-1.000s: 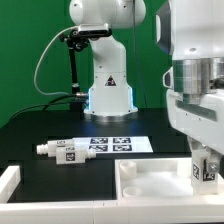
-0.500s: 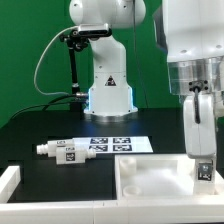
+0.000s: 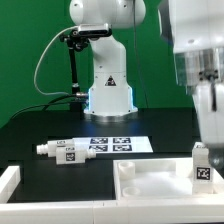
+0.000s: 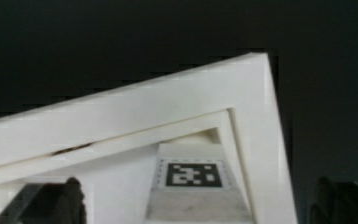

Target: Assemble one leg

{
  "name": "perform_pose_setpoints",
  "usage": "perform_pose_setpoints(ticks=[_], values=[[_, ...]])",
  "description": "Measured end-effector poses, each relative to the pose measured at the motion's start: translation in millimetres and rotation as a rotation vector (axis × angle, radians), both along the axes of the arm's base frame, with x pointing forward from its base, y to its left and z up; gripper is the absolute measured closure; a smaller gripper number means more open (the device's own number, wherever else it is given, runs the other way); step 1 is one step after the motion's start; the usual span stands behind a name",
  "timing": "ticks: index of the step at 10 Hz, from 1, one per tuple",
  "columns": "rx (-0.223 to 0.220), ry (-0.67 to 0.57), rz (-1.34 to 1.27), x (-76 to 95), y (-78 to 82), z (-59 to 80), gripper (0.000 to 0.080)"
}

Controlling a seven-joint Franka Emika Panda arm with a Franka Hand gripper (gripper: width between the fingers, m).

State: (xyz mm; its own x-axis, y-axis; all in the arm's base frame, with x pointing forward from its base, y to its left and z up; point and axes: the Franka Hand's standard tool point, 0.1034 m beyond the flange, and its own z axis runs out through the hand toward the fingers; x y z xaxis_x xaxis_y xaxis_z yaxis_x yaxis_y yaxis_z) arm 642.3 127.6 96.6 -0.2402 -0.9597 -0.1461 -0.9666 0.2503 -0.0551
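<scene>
A white tray point(image 3: 150, 180) with raised rims sits on the black counter point(image 3: 40, 125), and it serves as the landmark here. One leg point(image 3: 201, 165), a short white post with a black-and-white tag on its side, stands upright at the tray's corner toward the exterior view's right. In the wrist view this leg point(image 4: 195, 180) rises inside the tray's corner point(image 4: 247, 90), just below the angled rim. The gripper point(image 4: 194, 205) is above the leg with its dark fingertips point(image 4: 55, 200) well apart on either side of the post, touching nothing, so it stands open. In the exterior view the arm hangs over the leg at the frame's edge. Two more legs lie on their sides on the counter beyond the tray's far rim, beside the marker board point(image 3: 118, 143). The robot base point(image 3: 108, 80) stands behind the marker board, farther from the tray.
</scene>
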Motion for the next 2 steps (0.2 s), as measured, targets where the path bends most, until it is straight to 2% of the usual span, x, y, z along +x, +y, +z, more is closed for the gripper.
perform_pose_setpoints(ticks=[1, 2], values=[[0.009, -0.016, 0.025, 3.4, 2.1, 14.6, 0.0156], [0.007, -0.020, 0.025, 3.7, 1.8, 13.6, 0.0151]])
